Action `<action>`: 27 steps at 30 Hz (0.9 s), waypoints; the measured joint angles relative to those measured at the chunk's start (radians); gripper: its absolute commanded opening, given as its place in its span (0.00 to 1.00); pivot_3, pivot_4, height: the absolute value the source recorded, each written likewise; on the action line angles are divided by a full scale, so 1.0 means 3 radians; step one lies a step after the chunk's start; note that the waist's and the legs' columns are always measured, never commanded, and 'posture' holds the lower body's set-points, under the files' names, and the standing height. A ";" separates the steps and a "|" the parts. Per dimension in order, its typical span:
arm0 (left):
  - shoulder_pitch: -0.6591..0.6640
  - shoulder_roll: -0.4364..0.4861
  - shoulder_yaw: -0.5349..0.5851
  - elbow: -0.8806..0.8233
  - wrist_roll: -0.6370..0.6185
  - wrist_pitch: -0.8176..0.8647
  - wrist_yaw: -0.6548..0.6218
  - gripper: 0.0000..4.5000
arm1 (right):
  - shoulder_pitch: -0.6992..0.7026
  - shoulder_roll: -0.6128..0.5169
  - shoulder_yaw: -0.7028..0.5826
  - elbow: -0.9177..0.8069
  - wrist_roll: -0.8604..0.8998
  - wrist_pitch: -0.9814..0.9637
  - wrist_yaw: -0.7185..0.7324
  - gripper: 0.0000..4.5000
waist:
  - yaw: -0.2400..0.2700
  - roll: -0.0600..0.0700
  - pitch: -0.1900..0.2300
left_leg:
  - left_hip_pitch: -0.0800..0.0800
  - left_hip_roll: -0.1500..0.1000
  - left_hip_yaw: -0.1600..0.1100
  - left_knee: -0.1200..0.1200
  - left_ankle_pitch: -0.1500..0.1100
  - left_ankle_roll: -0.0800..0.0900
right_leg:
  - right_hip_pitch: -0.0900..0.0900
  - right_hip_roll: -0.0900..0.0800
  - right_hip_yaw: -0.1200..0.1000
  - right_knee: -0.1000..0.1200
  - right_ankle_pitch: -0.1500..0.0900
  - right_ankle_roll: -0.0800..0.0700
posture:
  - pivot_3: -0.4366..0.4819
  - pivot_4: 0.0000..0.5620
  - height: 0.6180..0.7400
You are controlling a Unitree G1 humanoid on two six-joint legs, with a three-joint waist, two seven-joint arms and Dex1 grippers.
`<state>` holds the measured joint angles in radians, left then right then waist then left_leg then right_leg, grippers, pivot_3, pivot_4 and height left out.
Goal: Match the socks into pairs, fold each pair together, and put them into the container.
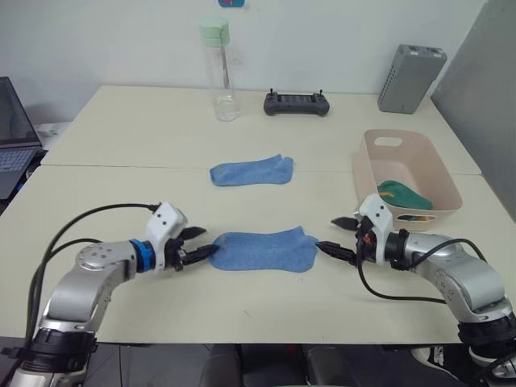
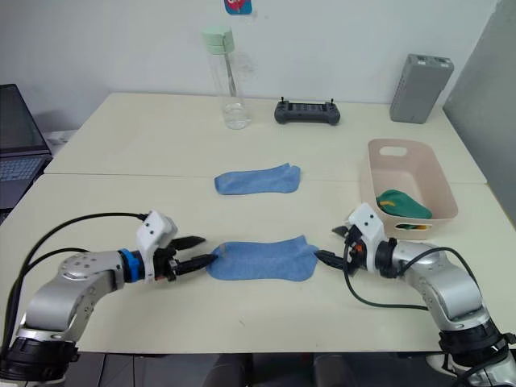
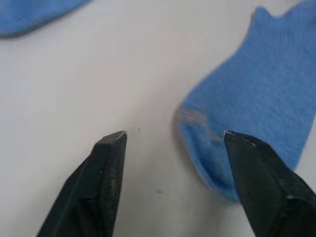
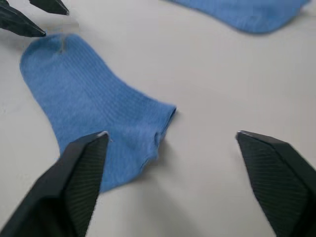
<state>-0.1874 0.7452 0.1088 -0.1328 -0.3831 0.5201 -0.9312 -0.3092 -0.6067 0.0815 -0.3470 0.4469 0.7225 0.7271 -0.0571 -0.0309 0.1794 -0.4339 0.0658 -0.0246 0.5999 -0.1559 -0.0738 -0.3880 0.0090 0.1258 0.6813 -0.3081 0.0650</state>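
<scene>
Left gripper (image 1: pixel 196 243) spread, lower left of frame, one black finger tip touching the toe end of the near light blue ankle sock (image 1: pixel 264 250), flat at lower centre. Right gripper (image 1: pixel 336 235) spread too, lower right, at that sock's cuff end, nothing pinched. Second light blue sock (image 1: pixel 251 171) flat at centre, well apart. Pale pink rectangular plastic tub (image 1: pixel 407 156) at right edge holds dark green and mustard-yellow socks (image 1: pixel 403 197). All on a cream table (image 1: pixel 145 137).

The right gripper (image 4: pixel 170 136) is wide open above the table (image 4: pixel 207 74), with one finger (image 4: pixel 81 163) over a blue sock (image 4: pixel 94 123).
</scene>
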 measured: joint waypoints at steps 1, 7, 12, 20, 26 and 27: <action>-0.0074 -0.0004 0.0008 0.0011 -0.0005 -0.0074 -0.0014 0.67 | -0.0069 0.0073 0.0007 0.0001 0.0002 -0.0040 -0.0003 1.00 | 0.0000 0.0000 0.0000 | 0.0000 0.0000 0.0000 0.0000 0.0000 0.0000 | 0.0000 0.0000 0.0000 0.0000 0.0001 0.0002 | 0.48 0.27 1.00; -0.0386 -0.0286 -0.0335 0.0041 0.0067 -0.0501 -0.0154 0.29 | -0.0357 0.0608 0.0603 0.0339 -0.0357 -0.0475 -0.0021 0.61 | 0.0000 0.0000 0.0000 | -0.0003 -0.0002 0.0001 -0.0001 0.0000 0.0000 | 0.0001 0.0000 0.0001 -0.0001 0.0008 -0.0007 | 0.48 0.27 1.00; -0.0389 -0.0384 -0.0746 0.0179 0.0354 -0.0765 -0.0217 0.00 | -0.0408 0.0662 0.0993 0.0795 -0.0800 -0.0898 0.0051 0.21 | 0.0002 0.0000 0.0000 | -0.0004 -0.0002 0.0000 -0.0004 0.0000 0.0000 | -0.0001 0.0000 -0.0001 -0.0001 0.0009 -0.0011 | 0.48 0.27 1.00; -0.0386 -0.0365 -0.0985 0.0558 0.0701 -0.1118 -0.0215 0.00 | -0.0273 0.0479 0.1004 0.1063 -0.1056 -0.1317 0.0201 0.01 | 0.0004 0.0000 0.0000 | -0.0003 -0.0002 -0.0002 0.0000 0.0000 0.0000 | 0.0001 0.0002 0.0000 0.0000 0.0006 -0.0005 | 0.48 0.27 1.00; -0.0242 -0.0220 -0.0753 0.0524 0.0541 -0.1136 -0.0362 0.00 | 0.0031 0.0240 0.0674 0.0886 -0.0882 -0.1338 0.0392 0.01 | 0.0002 0.0000 0.0000 | -0.0002 -0.0001 -0.0002 0.0000 0.0000 0.0000 | 0.0002 0.0002 0.0000 0.0001 0.0006 -0.0004 | 0.48 0.27 1.00; -0.0186 -0.0202 -0.0715 0.0453 0.0469 -0.1106 -0.0402 0.00 | 0.0068 0.0249 0.0625 0.0824 -0.0808 -0.1285 0.0412 0.01 | 0.0001 0.0000 0.0000 | -0.0003 0.0000 -0.0002 0.0000 0.0000 0.0000 | 0.0002 0.0002 0.0000 0.0001 0.0006 -0.0004 | 0.48 0.27 1.00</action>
<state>-0.2432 0.6846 -0.1057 0.0031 -0.2423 0.1884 -1.0519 -0.2889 -0.5320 0.2690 -0.0997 0.2046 0.3368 0.8509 -0.0567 -0.0309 0.1794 -0.4347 0.0657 -0.0252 0.5997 -0.1560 -0.0738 -0.3874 0.0097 0.1259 0.6815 -0.3064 0.0637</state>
